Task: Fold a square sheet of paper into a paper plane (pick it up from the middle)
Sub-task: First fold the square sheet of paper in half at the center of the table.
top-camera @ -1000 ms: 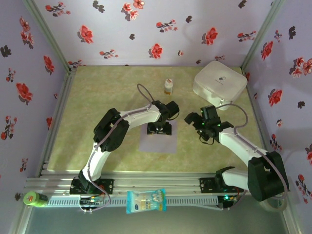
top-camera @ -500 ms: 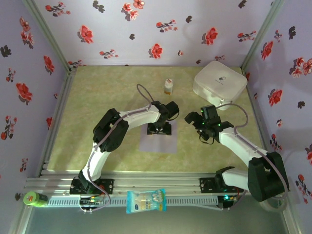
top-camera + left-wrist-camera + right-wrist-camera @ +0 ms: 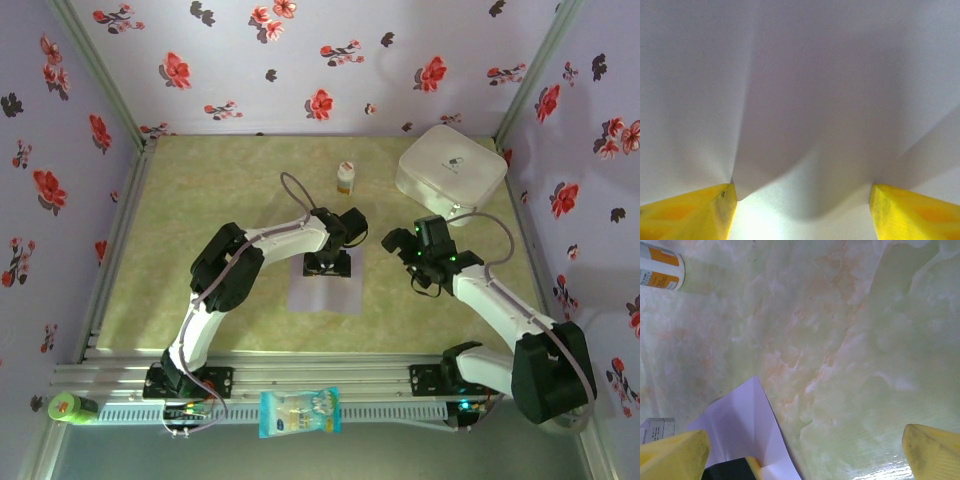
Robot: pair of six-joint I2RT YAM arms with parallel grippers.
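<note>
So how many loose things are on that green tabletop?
3: a lavender paper sheet mid-table under the left claw, a small white bottle behind it, and a white case at the far right corner. Smaller things may be hidden.

- No wording is legible anywhere.
- Small white bottle (image 3: 660,269), ahead and left of the right gripper (image 3: 804,432) jaws: orange-banded label, print too fine to read.
- White case (image 3: 452,172), beyond those jaws: small dark lid mark, unreadable.
- Snack packet (image 3: 299,412), far behind them: print blurred.

Square sheet of paper (image 3: 325,293): pale lavender, lying flat, middle buckled into soft ridge.
</note>
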